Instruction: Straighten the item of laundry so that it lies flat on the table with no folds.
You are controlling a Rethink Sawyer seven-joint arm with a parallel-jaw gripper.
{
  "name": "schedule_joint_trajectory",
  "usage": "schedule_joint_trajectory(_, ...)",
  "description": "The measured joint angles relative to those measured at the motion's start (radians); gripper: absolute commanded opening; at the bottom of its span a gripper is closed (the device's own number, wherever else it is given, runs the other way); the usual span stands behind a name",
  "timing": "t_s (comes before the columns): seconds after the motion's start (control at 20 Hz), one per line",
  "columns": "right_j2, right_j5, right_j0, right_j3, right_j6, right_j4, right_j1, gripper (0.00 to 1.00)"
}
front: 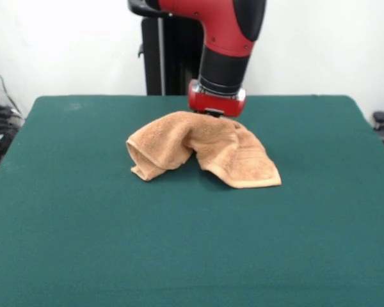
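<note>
Near the middle of the table (64,243), toward its far side, the towel (201,150) sat bunched into a hump, raised at its top where the gripper (216,112) met it. Two lobes hung down from that peak: a rolled fold on the picture's left and a flatter flap on the right whose hem lay on the green cloth. The gripper's tips were buried in the terry at the top of the hump, so whether they were pinched on the fabric or merely pressing into it could not be told. The arm (227,45) came straight down above it.

The towel looked far from flat. The risk, as I judged it, was that a lift from the centre would only drape both lobes together again, doubling the fold. A shallow pinch on thick terry could also slip and drop the towel in a fresh heap.
</note>
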Motion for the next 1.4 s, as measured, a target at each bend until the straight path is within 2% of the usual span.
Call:
schedule_joint_trajectory(0.45,0.036,0.063,-0.006,0.007,0.000,-0.002,-0.040,0.00)
schedule_joint_trajectory(1.0,0.076,0.186,-0.010,0.038,0.000,-0.004,-0.142,0.00)
schedule_joint_trajectory(1.4,0.087,0.265,-0.056,0.038,0.000,-0.017,-0.167,0.00)
